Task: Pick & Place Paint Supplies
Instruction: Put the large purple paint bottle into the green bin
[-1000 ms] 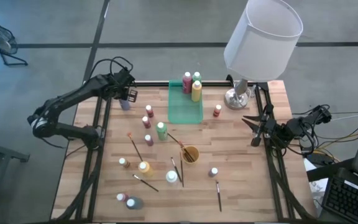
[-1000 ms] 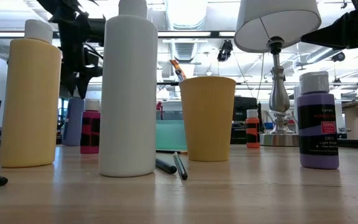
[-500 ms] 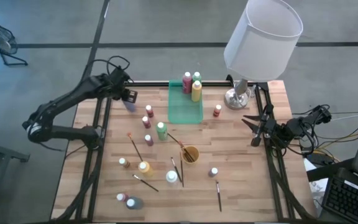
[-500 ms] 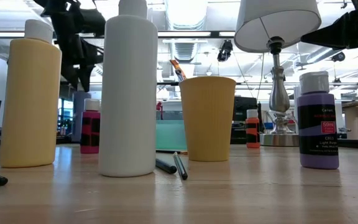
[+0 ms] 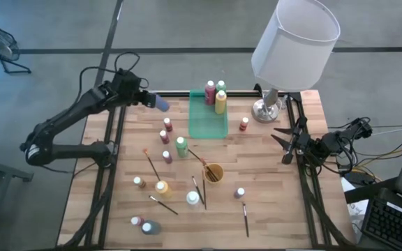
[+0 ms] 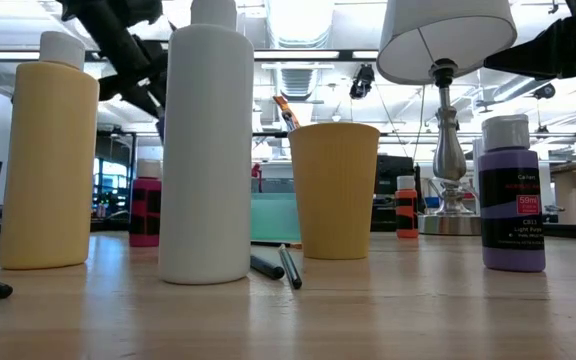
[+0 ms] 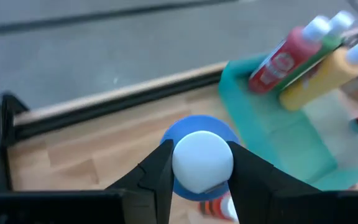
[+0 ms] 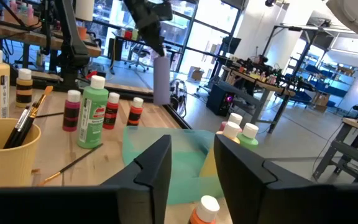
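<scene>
Blue paint bottle (image 5: 161, 104) sits clamped by its pale cap in the left end effector (image 5: 150, 102), lifted above the table (image 5: 271, 209) beside the green tray (image 5: 208, 124). Right end effector (image 5: 279, 137) waits at the table's right edge, fingers parted, holding nothing.

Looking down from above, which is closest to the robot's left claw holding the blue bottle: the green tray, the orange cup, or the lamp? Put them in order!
Measured from the left gripper, which holds the blue bottle at the table's far left corner:
1. Green tray, just to its right, along the far edge.
2. Orange cup, near the table's middle.
3. Lamp, at the far right corner.
</scene>
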You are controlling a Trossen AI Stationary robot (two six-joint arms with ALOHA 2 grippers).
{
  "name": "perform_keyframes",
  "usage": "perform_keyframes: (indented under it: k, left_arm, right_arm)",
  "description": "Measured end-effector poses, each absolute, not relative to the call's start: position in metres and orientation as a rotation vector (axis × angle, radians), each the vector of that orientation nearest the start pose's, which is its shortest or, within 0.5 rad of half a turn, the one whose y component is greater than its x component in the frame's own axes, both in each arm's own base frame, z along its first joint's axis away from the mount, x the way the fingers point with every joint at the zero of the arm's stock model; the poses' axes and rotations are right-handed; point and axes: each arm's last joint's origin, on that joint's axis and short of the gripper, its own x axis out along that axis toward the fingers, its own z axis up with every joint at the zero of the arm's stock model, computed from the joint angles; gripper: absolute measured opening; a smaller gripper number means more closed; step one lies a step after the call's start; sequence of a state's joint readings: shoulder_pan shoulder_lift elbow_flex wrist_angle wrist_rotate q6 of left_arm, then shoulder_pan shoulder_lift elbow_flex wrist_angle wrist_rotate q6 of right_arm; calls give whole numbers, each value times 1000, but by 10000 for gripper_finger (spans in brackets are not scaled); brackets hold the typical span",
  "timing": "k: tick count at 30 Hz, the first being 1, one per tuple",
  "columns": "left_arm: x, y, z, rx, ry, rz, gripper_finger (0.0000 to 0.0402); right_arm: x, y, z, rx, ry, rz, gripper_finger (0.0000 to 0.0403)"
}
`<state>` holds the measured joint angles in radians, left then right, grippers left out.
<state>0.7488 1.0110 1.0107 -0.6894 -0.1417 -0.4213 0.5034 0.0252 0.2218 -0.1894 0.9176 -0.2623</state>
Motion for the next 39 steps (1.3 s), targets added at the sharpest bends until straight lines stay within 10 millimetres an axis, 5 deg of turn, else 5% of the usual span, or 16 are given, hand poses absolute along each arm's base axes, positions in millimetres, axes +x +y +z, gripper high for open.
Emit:
perform_keyframes:
  k: [17,30,39]
  left_arm:
    - [179,144,353,-465,188,622,126]
    - [217,159,334,-385,320,527,126]
    - [240,171,340,-377,425,509,126]
  right_arm:
    - [72,14,217,-254,49,-413,156]
    - [72,14,217,-254,49,-413,177]
    - [72,14,217,-254,49,-413,188]
